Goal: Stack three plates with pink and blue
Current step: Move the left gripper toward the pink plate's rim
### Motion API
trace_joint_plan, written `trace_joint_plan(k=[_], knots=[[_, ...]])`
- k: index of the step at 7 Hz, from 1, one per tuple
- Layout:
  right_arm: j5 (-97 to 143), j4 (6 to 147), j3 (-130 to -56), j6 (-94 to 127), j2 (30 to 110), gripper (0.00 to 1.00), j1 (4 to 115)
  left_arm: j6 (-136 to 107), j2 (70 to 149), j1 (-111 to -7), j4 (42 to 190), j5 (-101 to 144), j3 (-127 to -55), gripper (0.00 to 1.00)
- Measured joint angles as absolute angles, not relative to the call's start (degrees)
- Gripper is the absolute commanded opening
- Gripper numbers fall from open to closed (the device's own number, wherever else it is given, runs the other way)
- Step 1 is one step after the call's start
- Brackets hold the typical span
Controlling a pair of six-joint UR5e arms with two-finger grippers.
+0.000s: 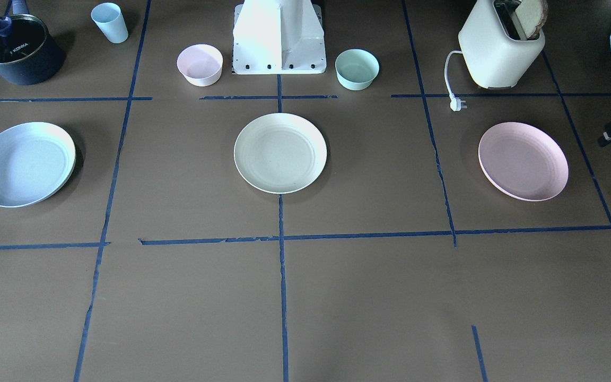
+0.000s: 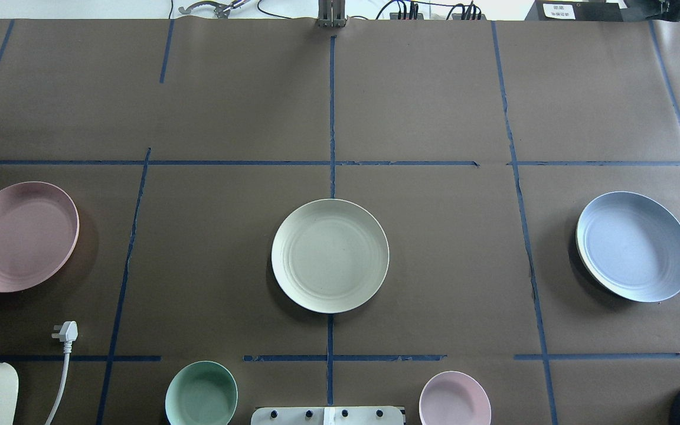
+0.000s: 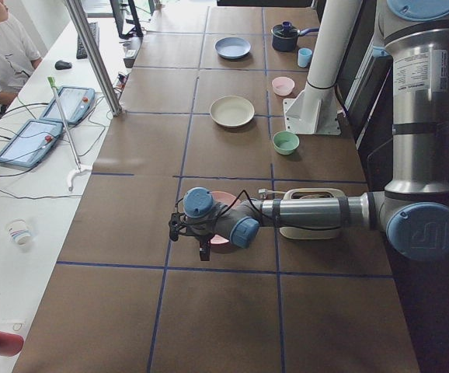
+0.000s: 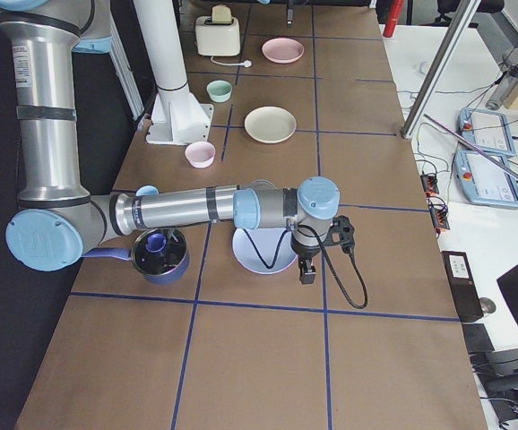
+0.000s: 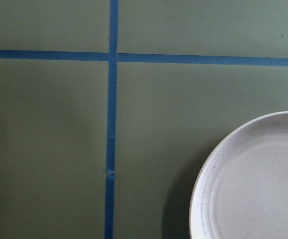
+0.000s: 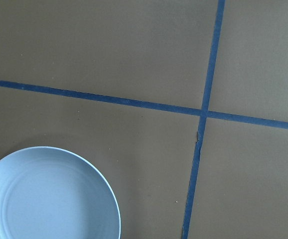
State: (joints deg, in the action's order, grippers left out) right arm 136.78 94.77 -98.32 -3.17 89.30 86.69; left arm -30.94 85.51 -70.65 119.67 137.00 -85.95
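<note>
Three plates lie well apart in a row on the desk (image 2: 434,106): pink plate (image 2: 19,236) at the robot's left, cream-white plate (image 2: 330,255) in the middle, light blue plate (image 2: 634,246) at its right. The left claw (image 3: 203,250) hangs by the pink plate and the right claw (image 4: 306,273) by the blue. Both are spread.

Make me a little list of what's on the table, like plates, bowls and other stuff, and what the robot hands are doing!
Plates: pink plate, cream plate, blue plate, in a row, apart, unstacked
Bowls: pink bowl, mint bowl, beside the robot's base
Other: toaster holding bread, dark pot, blue cup
Left gripper: by the pink plate, open
Right gripper: by the blue plate, open
</note>
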Motion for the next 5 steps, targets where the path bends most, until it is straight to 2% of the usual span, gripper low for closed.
trace_joint_plan(k=[1, 2, 4, 5], knots=[[136.8, 93.9, -98.3, -3.0, 89.4, 1.00, 86.4, -32.5, 86.5, -68.8, 120.5, 137.0, -84.4, 0.99], [136.8, 93.6, -98.2, -2.9, 89.4, 1.00, 86.2, -33.0, 87.1, -67.7, 120.8, 137.0, -83.7, 0.89], [136.8, 93.4, -98.2, -2.9, 89.5, 1.00, 85.8, -33.2, 87.5, -66.5, 121.0, 137.0, -82.6, 0.81], [136.8, 93.3, -98.1, -2.9, 89.5, 1.00, 85.6, -33.2, 88.0, -66.0, 121.4, 137.0, -81.4, 0.68]])
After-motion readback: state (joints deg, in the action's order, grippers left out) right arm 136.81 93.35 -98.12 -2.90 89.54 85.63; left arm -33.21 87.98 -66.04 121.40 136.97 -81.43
